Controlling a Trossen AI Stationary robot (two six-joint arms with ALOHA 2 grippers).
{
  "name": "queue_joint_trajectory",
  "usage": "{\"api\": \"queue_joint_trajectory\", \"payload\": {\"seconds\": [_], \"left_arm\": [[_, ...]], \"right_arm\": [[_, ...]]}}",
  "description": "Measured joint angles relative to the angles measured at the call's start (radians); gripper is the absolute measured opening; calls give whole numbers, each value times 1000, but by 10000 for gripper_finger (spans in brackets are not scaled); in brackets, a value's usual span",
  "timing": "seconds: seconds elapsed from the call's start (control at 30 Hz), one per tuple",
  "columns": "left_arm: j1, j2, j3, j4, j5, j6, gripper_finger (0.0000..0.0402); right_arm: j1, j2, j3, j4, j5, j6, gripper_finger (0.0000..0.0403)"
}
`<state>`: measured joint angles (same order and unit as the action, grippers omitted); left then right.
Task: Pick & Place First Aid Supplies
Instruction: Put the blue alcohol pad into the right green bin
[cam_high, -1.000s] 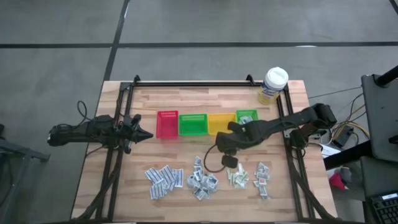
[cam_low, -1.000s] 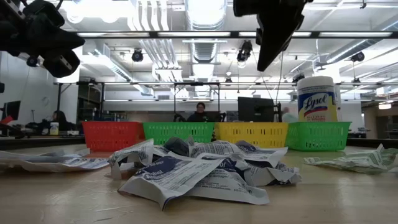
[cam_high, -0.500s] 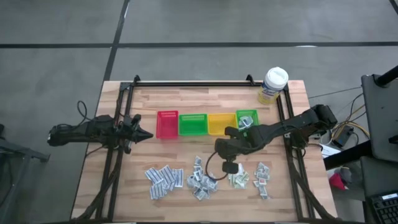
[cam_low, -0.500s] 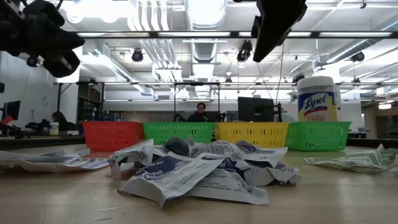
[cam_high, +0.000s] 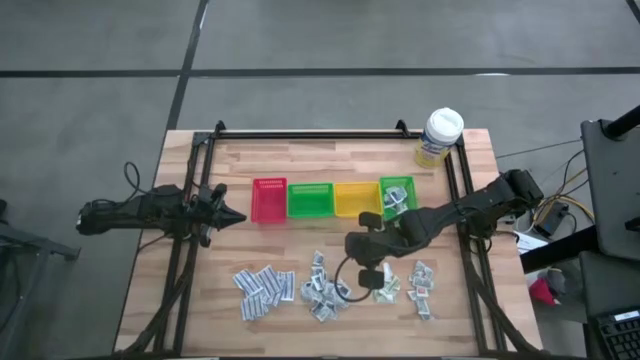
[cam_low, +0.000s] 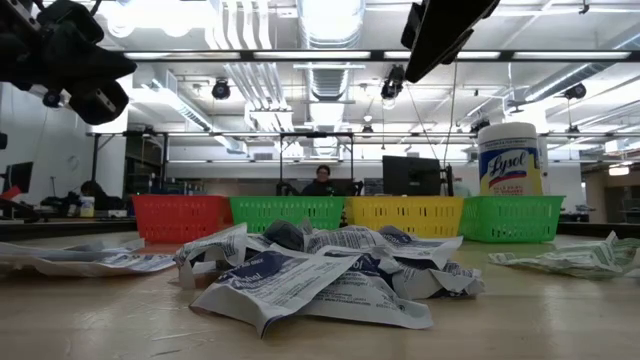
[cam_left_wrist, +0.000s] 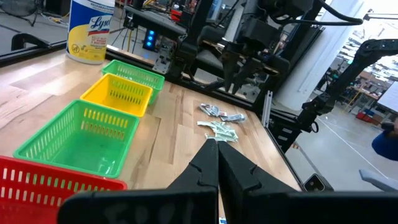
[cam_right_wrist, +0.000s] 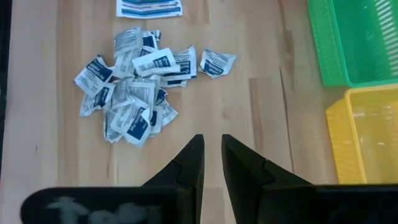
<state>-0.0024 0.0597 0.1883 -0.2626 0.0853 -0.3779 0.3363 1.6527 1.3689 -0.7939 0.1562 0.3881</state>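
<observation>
The first aid supplies lie in loose piles near the table's front edge: white-blue sachets (cam_high: 264, 290), grey-silver ones (cam_high: 325, 291), pale green ones (cam_high: 382, 289) and white-red ones (cam_high: 422, 284). My right gripper (cam_high: 369, 272) hangs above the table between the grey-silver and pale green piles. Its fingers (cam_right_wrist: 211, 148) slant down, a narrow gap apart, with only bare wood between them. The grey-silver pile (cam_right_wrist: 138, 84) lies ahead of them. My left gripper (cam_high: 236, 217) waits shut at the table's left, level, above the board (cam_left_wrist: 216, 163).
A row of small bins stands across the table's middle: red (cam_high: 268, 201), green (cam_high: 310, 200), yellow (cam_high: 354, 199) and a smaller green one (cam_high: 397, 192) with some sachets inside. A yellow wipes tub (cam_high: 439, 137) stands at the far right corner. Black frame rails run along both sides.
My right gripper has swung toward the table's near edge, from just in front of the yellow bin to above the piles, tipping somewhat as it went. In the low view it has drawn up to the picture's top. The gap between its fingers looks unchanged.
</observation>
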Motion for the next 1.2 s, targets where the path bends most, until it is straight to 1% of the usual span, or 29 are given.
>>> {"api": "queue_joint_trajectory", "payload": {"seconds": [0.17, 0.3, 0.47, 0.57, 0.8, 0.97, 1.07, 1.2], "left_arm": [[0, 0, 0, 0, 0, 0, 0], [0, 0, 0, 0, 0, 0, 0], [0, 0, 0, 0, 0, 0, 0], [0, 0, 0, 0, 0, 0, 0], [0, 0, 0, 0, 0, 0, 0], [0, 0, 0, 0, 0, 0, 0], [0, 0, 0, 0, 0, 1, 0], [0, 0, 0, 0, 0, 7, 0]], "right_arm": [[0, 0, 0, -1, -10, -70, 52], [0, 0, -2, -1, -74, -127, 52], [0, 2, -5, 1, -157, -132, 52], [0, 16, -10, 9, -165, -122, 52], [0, 98, -11, 25, -169, -118, 52], [0, 175, -6, 24, -212, -104, 53], [0, 214, -2, 25, -221, -113, 60], [0, 238, -1, 27, -221, -126, 82]]}}
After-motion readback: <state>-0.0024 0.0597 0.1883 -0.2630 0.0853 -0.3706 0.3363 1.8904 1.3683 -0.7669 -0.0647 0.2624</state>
